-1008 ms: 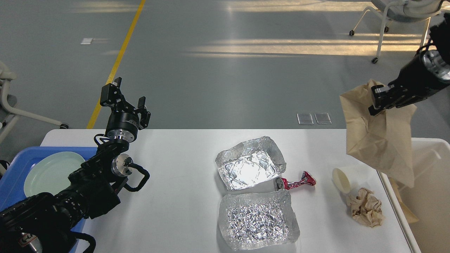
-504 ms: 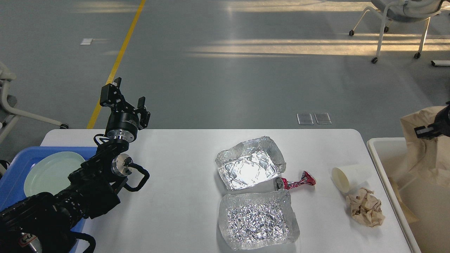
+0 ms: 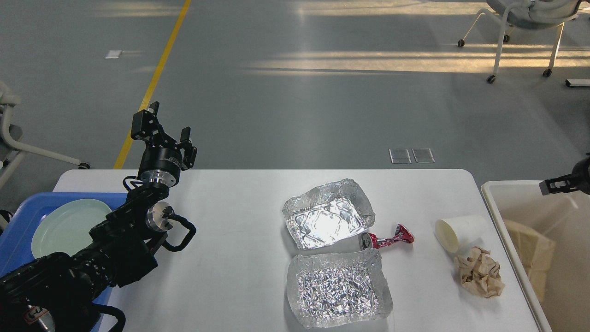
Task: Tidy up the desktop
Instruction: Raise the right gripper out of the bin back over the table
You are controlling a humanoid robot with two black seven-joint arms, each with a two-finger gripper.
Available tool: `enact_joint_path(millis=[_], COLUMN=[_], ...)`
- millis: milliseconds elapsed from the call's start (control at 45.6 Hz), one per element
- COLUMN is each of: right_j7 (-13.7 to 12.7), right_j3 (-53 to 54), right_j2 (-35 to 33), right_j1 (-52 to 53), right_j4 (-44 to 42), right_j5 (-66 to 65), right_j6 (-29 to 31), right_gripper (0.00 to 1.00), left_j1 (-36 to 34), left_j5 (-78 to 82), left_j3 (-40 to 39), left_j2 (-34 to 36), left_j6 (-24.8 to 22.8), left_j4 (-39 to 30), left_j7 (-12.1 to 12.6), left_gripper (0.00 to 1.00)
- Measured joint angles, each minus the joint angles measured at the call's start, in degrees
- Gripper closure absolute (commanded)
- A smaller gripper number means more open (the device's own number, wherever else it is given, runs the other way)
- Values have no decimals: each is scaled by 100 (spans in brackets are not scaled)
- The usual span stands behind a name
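The white desktop (image 3: 239, 221) carries two foil trays, one smooth (image 3: 327, 220) and one crinkled (image 3: 339, 289). Between them lies a crushed red can (image 3: 388, 239). A white paper cup (image 3: 457, 232) lies on its side near the right edge, with a crumpled brown paper ball (image 3: 479, 272) just in front of it. My left gripper (image 3: 162, 131) is raised over the desk's far left corner, open and empty. My right gripper (image 3: 555, 185) pokes in at the right edge above the bin; it is small and dark.
An off-white bin (image 3: 495, 198) stands right of the desk with a brown paper bag (image 3: 530, 249) inside. A blue tray (image 3: 18, 216) at the left holds a pale green plate (image 3: 64, 226). Chairs stand on the grey floor beyond.
My right gripper carried the brown paper bag from above the desk's right edge to over the bin. The bag now lies inside the bin, off the gripper. The left arm stayed still.
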Motion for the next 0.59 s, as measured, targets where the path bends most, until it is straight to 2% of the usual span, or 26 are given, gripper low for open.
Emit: enact_joint_path(millis=[110, 197, 351, 592], right_j7=[13, 17, -5, -224], right_j3=[61, 74, 68, 88], right_j2=[12, -3, -177, -346], right_j1=[271, 716, 1990, 4254], right_j4=[207, 761, 2422, 4872], right_j5=[163, 273, 424, 1116], right_j6=[37, 58, 161, 1110], right_gripper=[2, 2, 2, 2], left_j1=[0, 0, 0, 0], left_j5=[0, 0, 0, 0], left_j3=[0, 0, 0, 0], left_j2=[1, 1, 1, 1], left_j6=[0, 0, 0, 0], left_j4=[0, 0, 0, 0], left_j7=[0, 0, 0, 0], left_gripper=[0, 0, 0, 0])
